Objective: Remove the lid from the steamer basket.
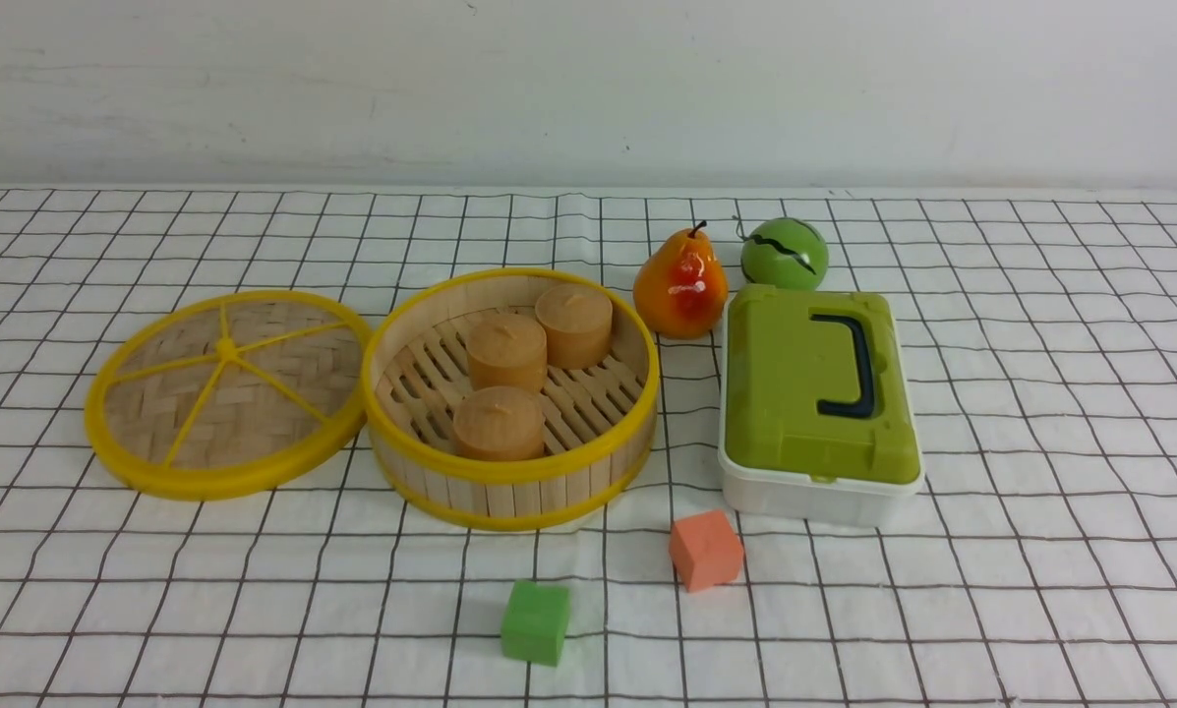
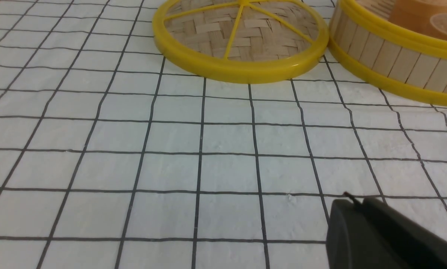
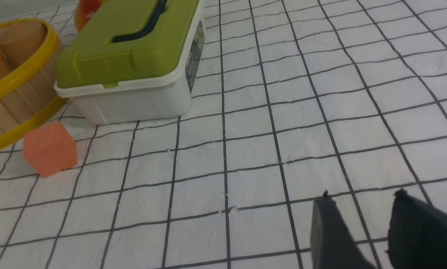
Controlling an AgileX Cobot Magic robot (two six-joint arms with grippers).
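The lid [image 1: 226, 388], a woven tan disc with a yellow rim and spokes, lies on the cloth left of the steamer basket [image 1: 509, 482], its edge next to the basket's wall. The basket is uncovered and holds three brown cylinders [image 1: 506, 351]. Neither gripper shows in the front view. In the left wrist view my left gripper [image 2: 352, 201] is shut and empty over bare cloth, well short of the lid [image 2: 242, 33] and basket [image 2: 391, 59]. In the right wrist view my right gripper [image 3: 361, 196] is open and empty, far from the basket [image 3: 10, 108].
A white box with a green lid and black handle [image 1: 819, 393] stands right of the basket. A pear [image 1: 679, 285] and a green ball [image 1: 785, 253] sit behind it. An orange cube [image 1: 706, 549] and a green cube [image 1: 536, 621] lie in front.
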